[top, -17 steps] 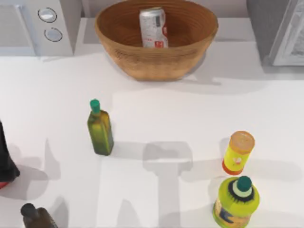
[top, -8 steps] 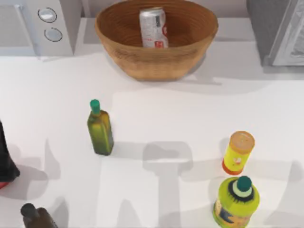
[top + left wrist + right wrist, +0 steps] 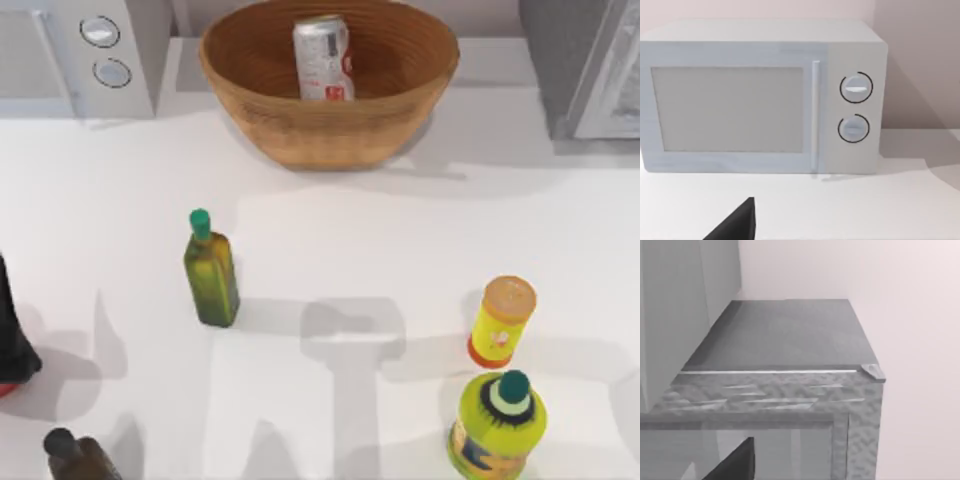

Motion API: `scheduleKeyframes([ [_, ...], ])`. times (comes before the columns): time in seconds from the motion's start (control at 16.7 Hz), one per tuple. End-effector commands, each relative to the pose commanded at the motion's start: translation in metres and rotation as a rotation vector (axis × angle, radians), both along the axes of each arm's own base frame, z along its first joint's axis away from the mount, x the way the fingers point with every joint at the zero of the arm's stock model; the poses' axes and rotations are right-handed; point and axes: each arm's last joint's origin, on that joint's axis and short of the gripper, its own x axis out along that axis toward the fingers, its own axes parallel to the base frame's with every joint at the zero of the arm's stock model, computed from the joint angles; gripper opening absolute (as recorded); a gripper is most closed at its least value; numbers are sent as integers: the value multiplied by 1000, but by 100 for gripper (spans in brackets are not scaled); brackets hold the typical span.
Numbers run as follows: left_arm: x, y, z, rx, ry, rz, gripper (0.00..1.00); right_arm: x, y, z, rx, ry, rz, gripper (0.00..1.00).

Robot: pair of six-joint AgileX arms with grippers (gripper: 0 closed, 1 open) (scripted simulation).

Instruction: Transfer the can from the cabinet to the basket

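Upright, the can (image 3: 323, 57) stood inside the basket (image 3: 300, 130), its red markings unreadable; the cabinet (image 3: 585, 70) sat at the table's far right. Four bottles, one tube (image 3: 502, 322) and one microwave (image 3: 75, 55) shared the table. Neither gripper's opening could be told

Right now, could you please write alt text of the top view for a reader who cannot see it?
A silver can stands inside a woven basket at the table's far edge, between a white microwave and a grey cabinet. Nearer stand a green bottle, a yellow tube and other bottles.
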Motion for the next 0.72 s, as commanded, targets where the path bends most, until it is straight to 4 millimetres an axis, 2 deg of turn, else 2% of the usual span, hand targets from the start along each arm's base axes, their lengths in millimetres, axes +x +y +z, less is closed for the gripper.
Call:
scheduleKeyframes([
  [0.12, 0, 0, 0, 0, 0, 0, 100, -5, 10, 12, -11, -6, 0, 100],
  [0.48, 0, 0, 0, 0, 0, 0, 100, -6, 11, 14, -14, -9, -3, 100],
  [0.72, 0, 0, 0, 0, 0, 0, 100, 12, 25, 17, -21, -16, -4, 100],
])
